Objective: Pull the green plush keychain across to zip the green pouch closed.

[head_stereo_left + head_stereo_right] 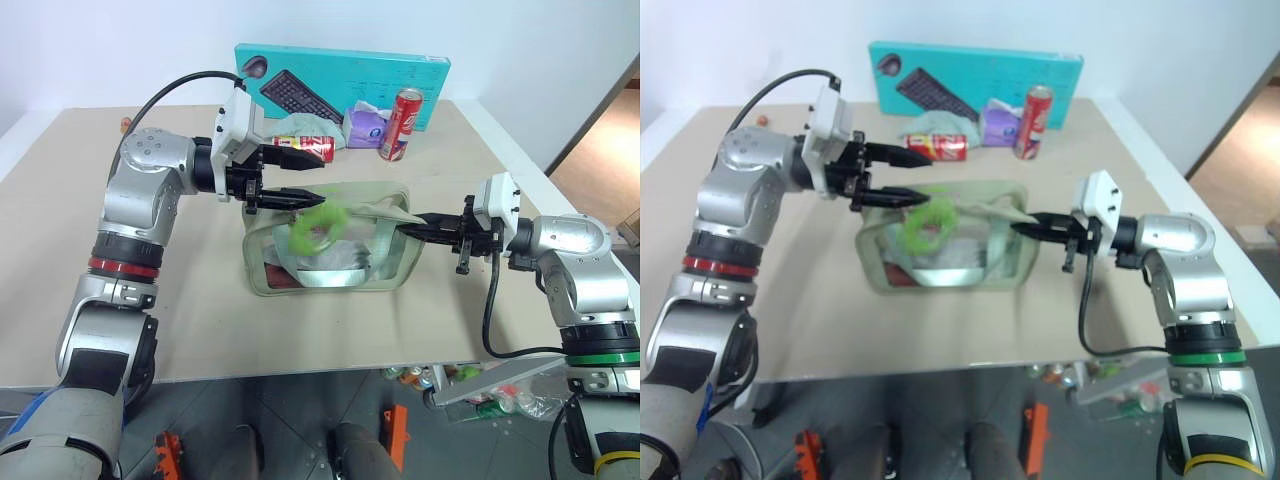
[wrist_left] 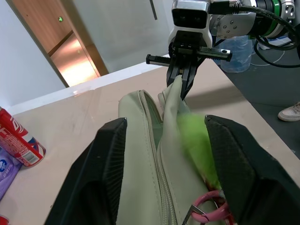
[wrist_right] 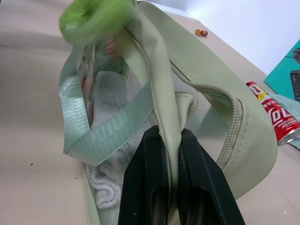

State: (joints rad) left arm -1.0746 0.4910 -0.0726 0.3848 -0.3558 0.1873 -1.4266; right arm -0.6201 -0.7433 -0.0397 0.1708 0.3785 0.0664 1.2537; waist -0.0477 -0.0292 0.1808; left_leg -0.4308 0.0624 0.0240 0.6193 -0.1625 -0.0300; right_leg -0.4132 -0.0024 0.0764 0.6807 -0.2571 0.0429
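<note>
The green pouch (image 1: 330, 262) lies in the middle of the table, its zipper (image 2: 152, 136) running along the top. The green plush keychain (image 1: 318, 228) hangs blurred against the pouch's front, on a pink clip (image 2: 212, 206). My left gripper (image 1: 926, 177) is open over the pouch's left end, one finger on each side of the plush (image 2: 197, 138) without touching it. My right gripper (image 1: 415, 223) is shut on the cloth edge at the pouch's right end (image 3: 171, 117). White cloth and other items show through the clear panel.
A teal keyboard box (image 1: 340, 85) stands at the back of the table. In front of it are an upright red can (image 1: 400, 122), a lying red can (image 1: 305, 148) and a purple packet (image 1: 365, 125). The table's front edge (image 1: 300, 372) is close.
</note>
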